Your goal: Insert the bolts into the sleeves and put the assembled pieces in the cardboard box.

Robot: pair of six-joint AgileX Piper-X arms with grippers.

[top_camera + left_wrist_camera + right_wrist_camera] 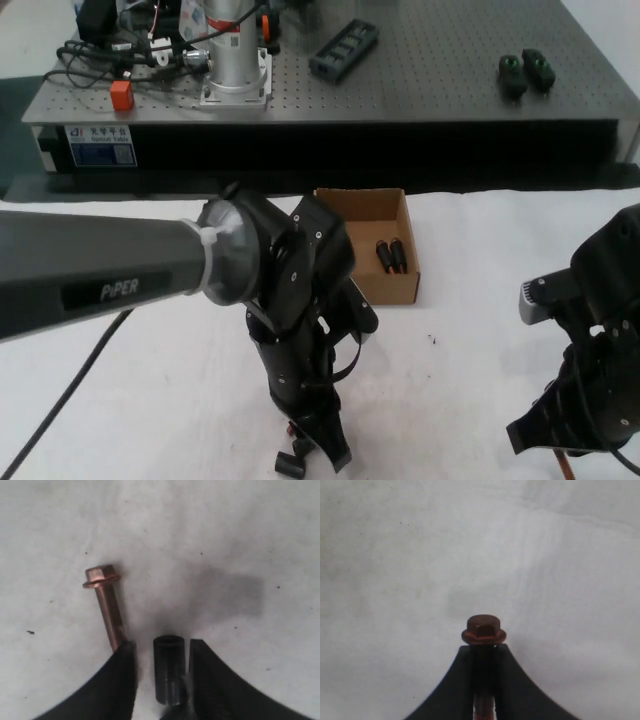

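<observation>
At left, we see the left claw low over the white surface, its fingers slightly apart around a black sleeve. A copper bolt lies just beside it. In the middle, the cardboard box holds two dark pieces. At right, the right claw pinches a second bolt, head beyond the tips.

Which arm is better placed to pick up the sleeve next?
Left. Its end effector is open, with the fingers either side of the black sleeve. The right end effector is shut on a bolt, so it cannot take the sleeve.
</observation>
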